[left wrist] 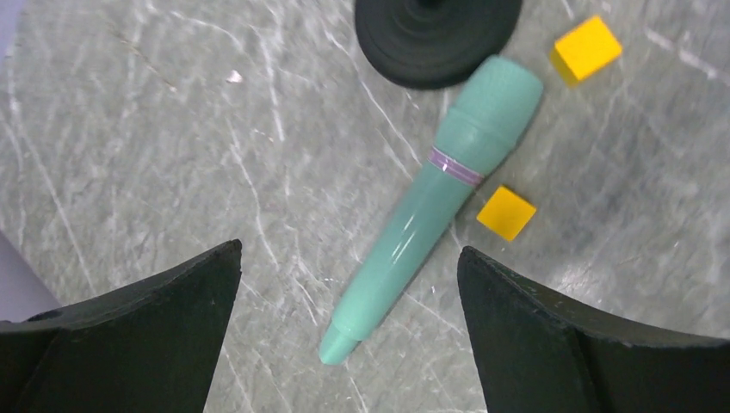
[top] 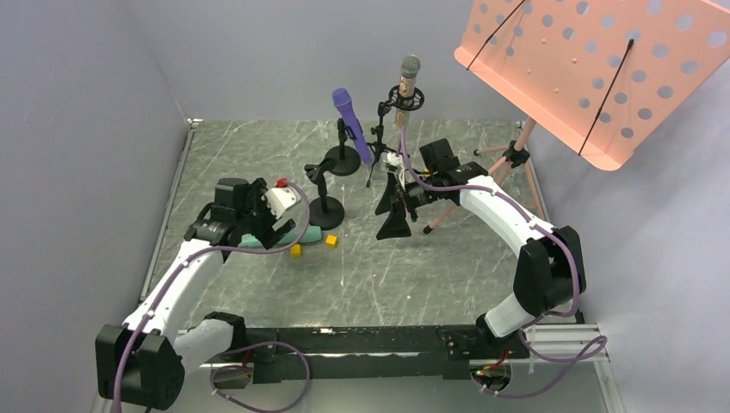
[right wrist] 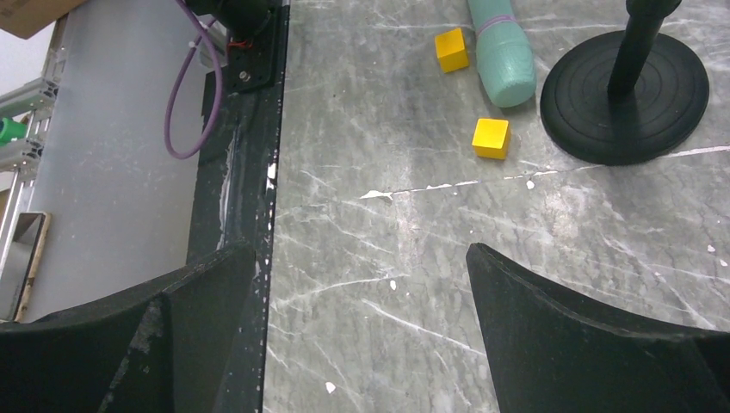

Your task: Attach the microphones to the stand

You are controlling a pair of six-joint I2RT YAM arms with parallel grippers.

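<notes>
Top external: the left gripper [left wrist: 349,252] hid only the middle of the teal microphone [top: 312,235]; its fingers and the right gripper [right wrist: 361,250] fingers were spread wide.

Light is bright and even, from overhead. Shadows on the marble table [top: 258,155] are soft. A pale sheen runs along the teal microphone [left wrist: 405,241]. Focus is sharp.

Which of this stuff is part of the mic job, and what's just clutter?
Job:
- teal microphone, lying flat, not yet mounted
- purple microphone and copper microphone, both already mounted
- empty round-base stand

Lying about:
- two yellow cubes
- pink perforated music stand
</notes>
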